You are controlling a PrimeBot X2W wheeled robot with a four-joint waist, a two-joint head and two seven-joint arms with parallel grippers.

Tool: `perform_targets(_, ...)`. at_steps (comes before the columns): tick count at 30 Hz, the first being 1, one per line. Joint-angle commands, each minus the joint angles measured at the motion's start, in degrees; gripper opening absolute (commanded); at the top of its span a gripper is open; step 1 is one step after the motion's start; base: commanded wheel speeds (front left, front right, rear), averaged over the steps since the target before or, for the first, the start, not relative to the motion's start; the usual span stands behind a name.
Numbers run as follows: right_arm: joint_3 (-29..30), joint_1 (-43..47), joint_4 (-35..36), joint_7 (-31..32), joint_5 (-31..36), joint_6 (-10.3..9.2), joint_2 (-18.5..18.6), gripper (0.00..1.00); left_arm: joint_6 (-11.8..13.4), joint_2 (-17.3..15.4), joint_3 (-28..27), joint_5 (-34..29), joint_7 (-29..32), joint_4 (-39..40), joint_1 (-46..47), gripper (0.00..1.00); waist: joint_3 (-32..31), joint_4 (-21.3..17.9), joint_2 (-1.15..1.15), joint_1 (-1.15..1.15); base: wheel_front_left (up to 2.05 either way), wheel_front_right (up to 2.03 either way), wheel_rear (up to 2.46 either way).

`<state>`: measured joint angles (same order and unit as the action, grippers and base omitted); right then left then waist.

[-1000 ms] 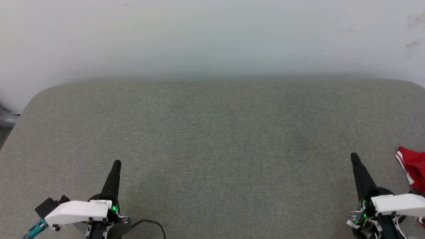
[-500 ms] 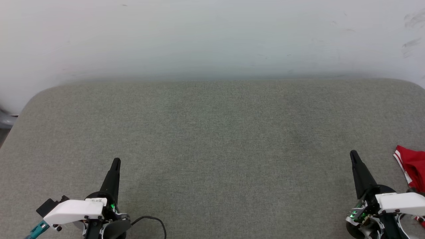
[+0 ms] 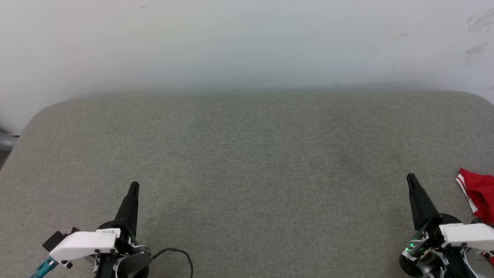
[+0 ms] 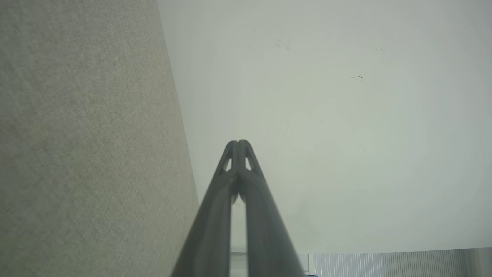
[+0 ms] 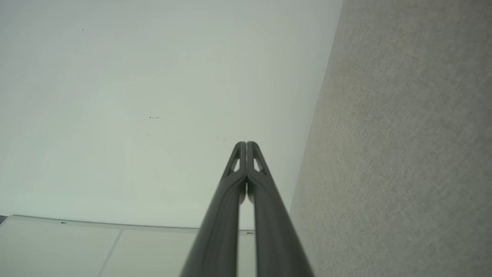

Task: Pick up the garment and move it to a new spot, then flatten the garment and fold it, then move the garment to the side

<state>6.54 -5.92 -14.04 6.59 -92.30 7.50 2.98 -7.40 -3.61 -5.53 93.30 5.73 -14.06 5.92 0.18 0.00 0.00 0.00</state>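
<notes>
left tool (image 3: 133, 186) clenched, empty | right tool (image 3: 410, 177) clenched, empty | garment (image 3: 478, 192) red, white-trimmed, lying on grey fabric counter (image 3: 247, 154), far right, near right tool

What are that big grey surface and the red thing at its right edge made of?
The grey surface looks like padded upholstery in woven cloth: fine matte weave, soft rounded corners. The red garment seems thin, soft fabric: it lies crumpled in folds, with white striped trim.
</notes>
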Motion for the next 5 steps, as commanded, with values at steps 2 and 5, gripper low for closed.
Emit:
perform_targets(2, 0.03, -0.60, -0.07, 0.07, -0.19, -0.02, -0.21, 0.00, -0.16, -0.03, -0.02, -0.09, 0.16, -0.04, 0.47, 0.00, 0.00, 0.00, 0.00, 0.00, 0.00, 0.00, 0.00)
perform_targets(5, 0.03, -0.60, -0.07, 0.07, -0.19, -0.02, -0.21, 0.00, -0.16, 0.00, -0.08, -0.16, 0.21, -0.04, 0.47, 0.00, 0.00, 0.00, 0.00, 0.00, 0.00, 0.00, 0.00)
